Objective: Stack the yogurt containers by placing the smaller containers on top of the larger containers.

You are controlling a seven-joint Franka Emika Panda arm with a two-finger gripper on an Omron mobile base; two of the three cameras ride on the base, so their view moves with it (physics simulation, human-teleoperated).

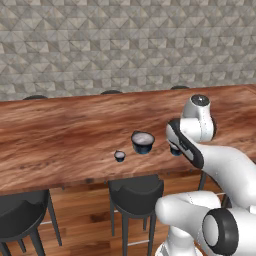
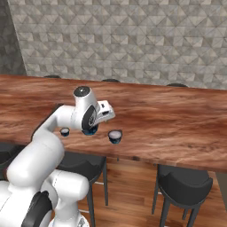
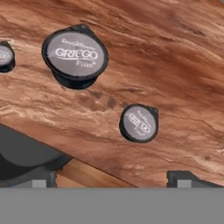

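Three dark-blue cups with pale grey lids stand in a row near the front edge of the wooden counter. The big cup is in the middle. The tiny cup stands to its left, cut by the hand view's edge. The medium cup is on the other side, closest to the fingers. All three stand apart on the wood, none stacked. My gripper hovers above them, open, with nothing between its fingers. In the left base view the big cup and tiny cup show, and my arm half hides the medium cup.
The counter's front edge runs just beside the cups. Black stools stand below it on the wooden floor, one directly under the cups. A tiled wall rises behind the counter.
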